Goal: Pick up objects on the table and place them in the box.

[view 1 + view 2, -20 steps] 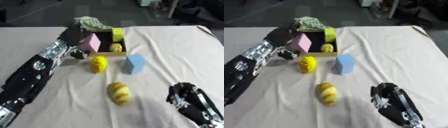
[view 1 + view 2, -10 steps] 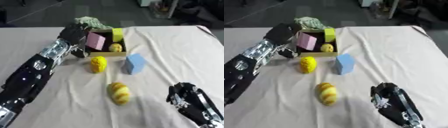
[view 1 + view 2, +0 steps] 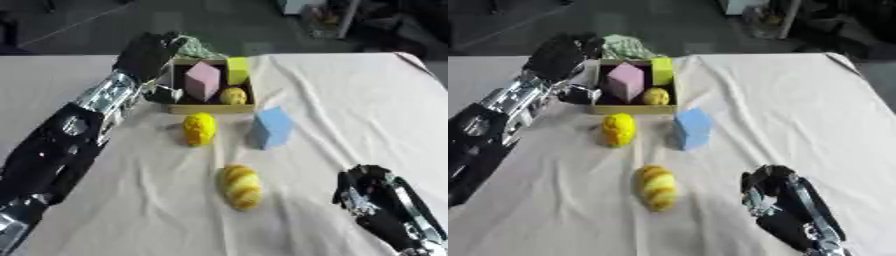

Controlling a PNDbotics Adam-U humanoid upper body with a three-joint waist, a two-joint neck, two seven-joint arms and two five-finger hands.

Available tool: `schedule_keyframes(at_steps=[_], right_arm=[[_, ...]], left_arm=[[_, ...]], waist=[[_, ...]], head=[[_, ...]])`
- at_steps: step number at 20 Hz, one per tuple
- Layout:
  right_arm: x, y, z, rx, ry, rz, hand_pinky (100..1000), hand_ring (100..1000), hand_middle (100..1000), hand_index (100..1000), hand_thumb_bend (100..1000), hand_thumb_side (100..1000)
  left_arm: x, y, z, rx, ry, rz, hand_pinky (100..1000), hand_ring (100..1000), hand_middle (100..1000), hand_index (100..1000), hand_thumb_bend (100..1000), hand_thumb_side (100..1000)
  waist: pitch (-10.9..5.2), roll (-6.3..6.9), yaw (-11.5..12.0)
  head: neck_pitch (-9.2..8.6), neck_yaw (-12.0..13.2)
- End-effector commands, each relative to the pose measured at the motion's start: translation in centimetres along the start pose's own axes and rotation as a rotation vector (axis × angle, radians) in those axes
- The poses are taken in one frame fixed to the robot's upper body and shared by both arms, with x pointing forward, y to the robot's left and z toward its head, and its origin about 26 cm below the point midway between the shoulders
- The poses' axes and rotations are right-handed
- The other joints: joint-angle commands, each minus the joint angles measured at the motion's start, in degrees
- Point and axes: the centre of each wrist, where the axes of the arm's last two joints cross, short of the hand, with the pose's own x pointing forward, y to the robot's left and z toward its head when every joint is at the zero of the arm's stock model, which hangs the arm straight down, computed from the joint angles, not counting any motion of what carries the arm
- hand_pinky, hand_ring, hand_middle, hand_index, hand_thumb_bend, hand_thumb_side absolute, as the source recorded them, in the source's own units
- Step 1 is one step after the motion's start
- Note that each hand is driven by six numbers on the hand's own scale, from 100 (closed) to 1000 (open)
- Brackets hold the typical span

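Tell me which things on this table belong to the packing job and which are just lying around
Part of the job:
box, holding a pink block, a yellow-green block and a small yellow thing
yellow fruit, on the cloth
blue block, on the cloth
yellow striped bread-like thing, on the cloth

Just lying about:
crumpled greenish cloth behind the box
white tablecloth

I see the table (image 3: 350, 100) under a creased pale cloth (image 3: 131, 200). On it sit the open box (image 3: 210, 106) near the far edge, a green bundle (image 3: 626, 48) just behind it, a yellow fruit (image 3: 199, 128), a blue block (image 3: 271, 127) beside that — and, nearer me, a striped yellow loaf-shaped thing (image 3: 240, 185).
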Motion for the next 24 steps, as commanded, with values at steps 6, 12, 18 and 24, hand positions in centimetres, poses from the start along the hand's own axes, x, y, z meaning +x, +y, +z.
schedule_keyframes(at_steps=[6, 12, 18, 24], right_arm=[[0.3, -1.2, 0.5, -0.032, 0.0, 0.052, 395, 306, 250, 527, 100, 292], [1.4, -2.8, 0.4, -0.05, -0.036, 0.113, 394, 303, 248, 527, 100, 311], [4.1, -5.3, -0.4, -0.055, -0.128, 0.223, 395, 300, 246, 529, 100, 338], [7.5, -8.0, -2.0, 0.022, -0.231, 0.399, 406, 310, 262, 552, 100, 327]], left_arm=[[-3.0, 5.0, 3.0, 0.13, -0.01, 0.066, 883, 834, 855, 953, 100, 296], [-4.1, 5.7, 6.3, 0.213, -0.044, 0.129, 867, 813, 817, 919, 100, 346], [-2.2, 4.9, 9.5, 0.278, -0.13, 0.255, 868, 808, 791, 900, 100, 398], [0.9, 3.6, 13.1, 0.327, -0.246, 0.434, 866, 800, 748, 872, 100, 463]], waist=[[-1.5, 0.38, 1.2], [-1.43, 0.16, 2.5], [-1.14, -0.29, 4.3], [-0.81, -0.56, 6.3]], head=[[0.48, -0.9], [0.65, -1.6], [0.54, -2.8], [0.37, -4.3]])
